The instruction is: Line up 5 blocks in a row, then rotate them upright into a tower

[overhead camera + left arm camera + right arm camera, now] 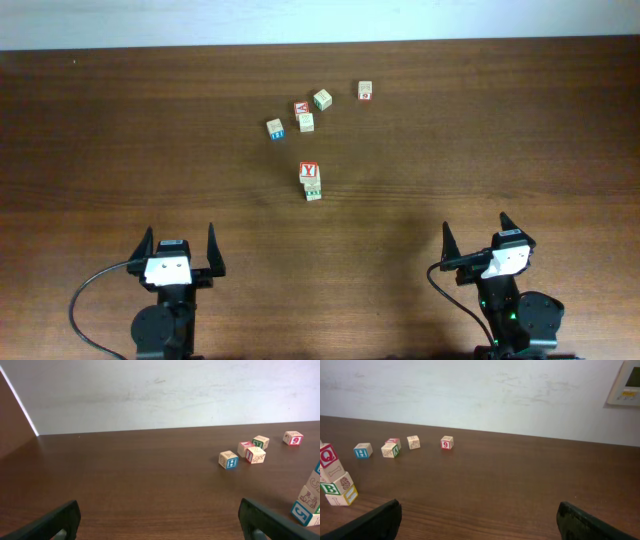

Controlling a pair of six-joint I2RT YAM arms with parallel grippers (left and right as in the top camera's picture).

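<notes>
Several small wooden alphabet blocks lie on the brown table (480, 130), far ahead of both arms. A loose group holds a blue-faced block (275, 128), a red-topped block (301, 107), a tan block (306, 122) touching it, and a green-printed block (322, 99). A block with a red 9 (365, 91) sits apart to the right. Nearer me, a red Y block (310, 171) tops a small leaning stack (337, 485). My left gripper (180, 240) and right gripper (476, 230) stand open and empty near the front edge, the left gripper (160, 520) and right gripper (480, 517) each over bare wood.
A white wall (160, 395) runs behind the table's far edge. A pale wall panel (626, 382) hangs at the upper right in the right wrist view. A black cable (95, 285) loops beside the left arm's base.
</notes>
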